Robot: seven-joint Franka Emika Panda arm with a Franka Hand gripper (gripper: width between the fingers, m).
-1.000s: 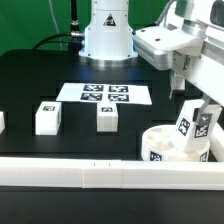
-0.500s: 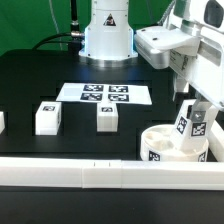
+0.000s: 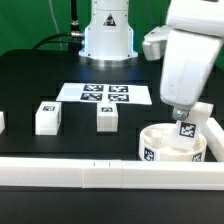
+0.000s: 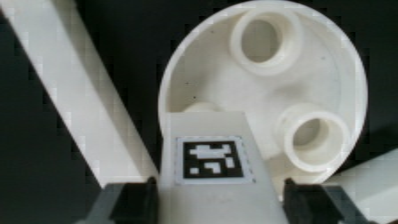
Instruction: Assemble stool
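Now the hand (image 4: pixel 224 201) is clasping a leg block (image 4: pixel 214 160) by its flat sides over the seat disc (image 3: pixel 160 152). It is likely proving light, stiff, slick.

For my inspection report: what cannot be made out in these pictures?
- Wrist view: whether the gripper touches the leg block; the picture edge cuts the fingers.
- Exterior view: the leg block's lower end, behind the seat disc rim.
- Exterior view: white piece cut by the left edge.
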